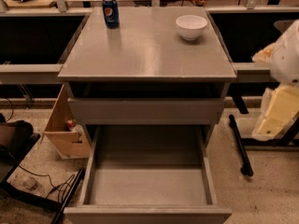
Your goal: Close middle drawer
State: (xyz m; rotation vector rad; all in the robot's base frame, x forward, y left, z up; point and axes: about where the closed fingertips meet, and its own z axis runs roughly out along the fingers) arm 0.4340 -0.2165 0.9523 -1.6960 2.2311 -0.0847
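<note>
The middle drawer (147, 186) is a wide shallow grey drawer, pulled far out toward me. Its grey floor and side walls are bare, and its plain front (147, 214) is at the bottom edge of the view. The top drawer (145, 111) sits just under the tabletop, nearly pushed in. The lowest drawer is hidden beneath the open one. My gripper (279, 110) shows as a blurred white and cream shape at the right edge. It is beside the cabinet, at about the top drawer's height, and clear of the middle drawer.
A blue Pepsi can (110, 12) and a white bowl (191, 27) stand at the back of the grey tabletop (147, 55). An open cardboard box (65, 132) sits on the floor to the left. Cables (42, 185) lie at lower left, and a black stand leg (240, 146) is at right.
</note>
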